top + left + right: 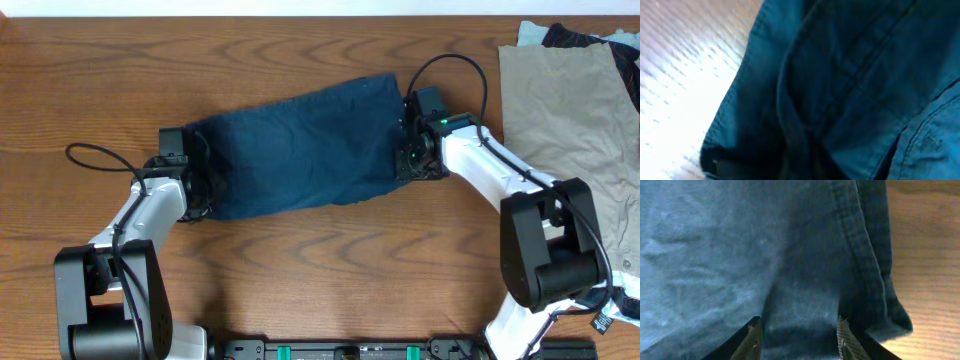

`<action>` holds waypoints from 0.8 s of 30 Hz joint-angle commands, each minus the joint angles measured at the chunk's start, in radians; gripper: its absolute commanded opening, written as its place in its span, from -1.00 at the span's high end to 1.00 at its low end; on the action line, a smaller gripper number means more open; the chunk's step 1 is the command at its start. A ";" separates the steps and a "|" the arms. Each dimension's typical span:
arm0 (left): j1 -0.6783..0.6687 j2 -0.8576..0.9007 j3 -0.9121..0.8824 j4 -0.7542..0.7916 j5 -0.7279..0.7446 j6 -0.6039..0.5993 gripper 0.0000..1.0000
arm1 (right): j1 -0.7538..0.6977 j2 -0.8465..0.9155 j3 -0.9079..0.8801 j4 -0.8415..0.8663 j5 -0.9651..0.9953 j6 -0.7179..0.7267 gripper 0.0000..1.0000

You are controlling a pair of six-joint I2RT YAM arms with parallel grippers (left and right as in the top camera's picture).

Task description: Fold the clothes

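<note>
The dark navy shorts [300, 150] lie flat across the middle of the wooden table [300, 280], folded into a long band. My left gripper [195, 175] is at their left end. Navy cloth [840, 75] fills the left wrist view and hides the fingers. My right gripper [408, 150] is at the right end of the shorts. In the right wrist view its fingers [797, 335] are partly open, with a hump of the denim [740, 255] and a stitched hem between them.
A beige garment [560, 100] lies spread at the far right of the table, with a black garment [580, 38] bunched at its top edge. Bare wood shows in front of and behind the shorts.
</note>
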 commanded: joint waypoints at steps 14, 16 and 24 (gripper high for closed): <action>0.122 -0.102 0.022 0.022 -0.016 0.185 -0.93 | -0.041 -0.233 0.024 0.017 0.000 -0.020 -0.07; 0.142 -0.093 0.020 0.022 -0.015 0.185 -0.93 | -0.024 -0.232 0.024 0.019 0.000 -0.020 -0.08; 0.151 0.008 0.010 0.044 0.081 0.185 -0.89 | 0.036 -0.231 0.024 0.032 0.000 -0.020 -0.09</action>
